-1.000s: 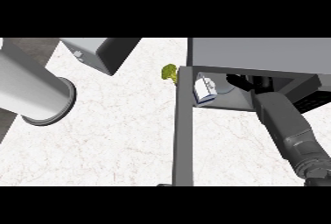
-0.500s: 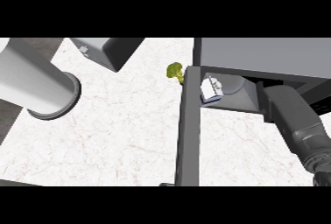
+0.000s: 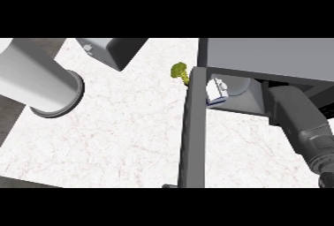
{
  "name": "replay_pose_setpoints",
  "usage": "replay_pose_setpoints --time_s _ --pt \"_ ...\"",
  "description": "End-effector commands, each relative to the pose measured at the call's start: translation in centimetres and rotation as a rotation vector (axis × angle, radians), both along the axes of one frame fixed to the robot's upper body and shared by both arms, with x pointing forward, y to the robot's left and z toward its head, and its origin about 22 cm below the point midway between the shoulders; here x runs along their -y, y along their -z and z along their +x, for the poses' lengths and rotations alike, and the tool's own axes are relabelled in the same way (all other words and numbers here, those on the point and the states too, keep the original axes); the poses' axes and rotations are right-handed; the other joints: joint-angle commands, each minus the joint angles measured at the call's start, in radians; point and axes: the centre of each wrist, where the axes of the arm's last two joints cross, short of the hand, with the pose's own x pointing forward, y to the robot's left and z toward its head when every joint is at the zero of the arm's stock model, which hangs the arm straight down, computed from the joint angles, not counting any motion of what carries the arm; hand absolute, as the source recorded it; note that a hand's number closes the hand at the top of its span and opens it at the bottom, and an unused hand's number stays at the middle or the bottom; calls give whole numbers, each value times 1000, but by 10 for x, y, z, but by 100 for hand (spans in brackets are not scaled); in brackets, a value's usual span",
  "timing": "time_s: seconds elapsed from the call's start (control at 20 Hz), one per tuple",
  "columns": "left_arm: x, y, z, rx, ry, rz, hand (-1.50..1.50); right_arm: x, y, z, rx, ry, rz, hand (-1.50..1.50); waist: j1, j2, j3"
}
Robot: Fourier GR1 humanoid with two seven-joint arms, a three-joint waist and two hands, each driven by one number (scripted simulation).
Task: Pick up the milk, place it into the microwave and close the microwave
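The right forearm [image 3: 297,126] is extending into the microwave [image 3: 267,55] at 2 o'clock, beside the milk [image 3: 217,90]. The hand is lying hidden, so its state cannot be told. The open door [image 3: 193,132] is blocking the 9 o'clock side, with broccoli [image 3: 180,72] lying beyond it on the worktop [image 3: 124,132].

Open microwave door [image 3: 194,132] stands edge-on down middle of counter [image 3: 124,132], walling left from right. Wide bare stretch left of door. Pale cylinder stands at far-left part. Grey appliance [image 3: 111,50] at top edge. Broccoli [image 3: 179,72] just beside door's far end. Microwave [image 3: 267,55] opening right of door, filled by milk [image 3: 217,90] and right forearm [image 3: 300,123].
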Motion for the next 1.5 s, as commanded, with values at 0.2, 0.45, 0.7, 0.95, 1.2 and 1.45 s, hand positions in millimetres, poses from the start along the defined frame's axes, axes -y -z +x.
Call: replay_pose_setpoints --time_s 0.2,0.45,0.7,0.95,1.2,1.45 --pt "0 1 9 2 24 1 -150 29 -22 4 37 34 -51 150 22 30 8" --pt "-5 2 12 -3 10 21 -150 34 -34 8 42 48 -53 150 33 31 5" --pt "-7 -1 14 -20 6 66 -150 40 -39 8 53 46 -55 150 33 37 6" --pt "-8 -6 18 11 -2 78 -150 45 -44 9 52 61 -54 150 49 44 8" --pt "-7 -7 23 5 15 93 -150 9 -52 22 126 -29 50 -150 53 40 12" --pt "-4 -8 31 -5 36 110 -150 -10 -42 22 -4 -131 -45 -150 74 37 5"
